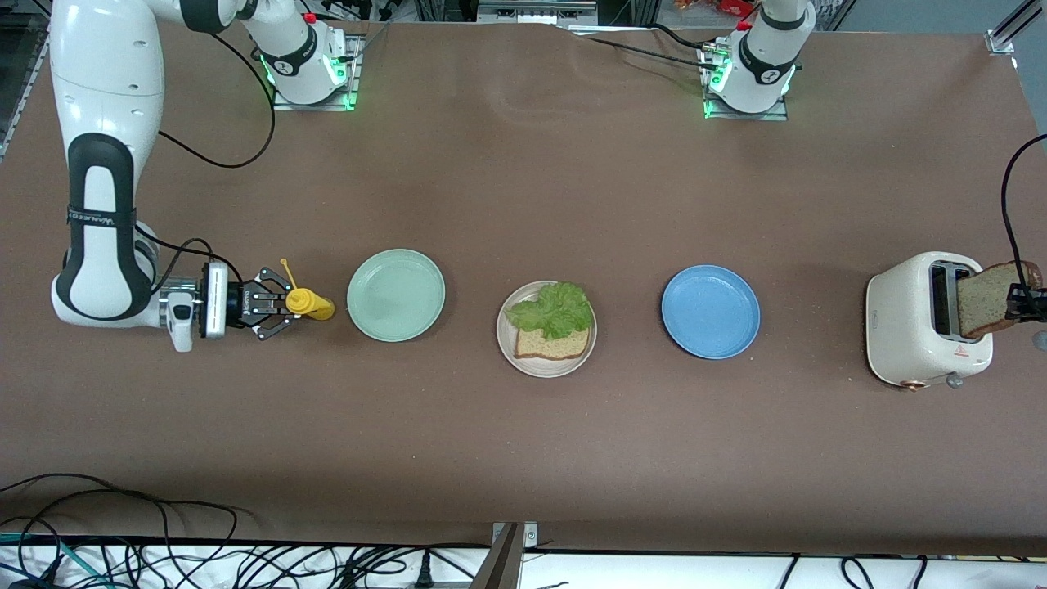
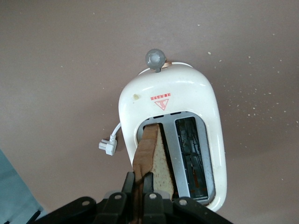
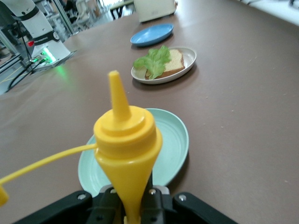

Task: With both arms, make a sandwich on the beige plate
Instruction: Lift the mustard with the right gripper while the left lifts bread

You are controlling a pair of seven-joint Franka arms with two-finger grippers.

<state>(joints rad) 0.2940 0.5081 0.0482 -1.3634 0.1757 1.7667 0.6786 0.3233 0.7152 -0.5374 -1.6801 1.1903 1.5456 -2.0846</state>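
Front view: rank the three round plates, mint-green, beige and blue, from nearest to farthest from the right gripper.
From the right gripper, shut on the yellow squeeze bottle:
1. Round mint-green plate, beside the bottle.
2. Round beige plate, mid-table, carrying bread and lettuce.
3. Round blue plate, toward the left arm's end.

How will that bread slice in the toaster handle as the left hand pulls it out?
The bread slice is thin and held by one crust edge in the left hand, so it may sag or tear. It looks light, so lifting should be easy. It could still snag on the toaster slot and tug the toaster.
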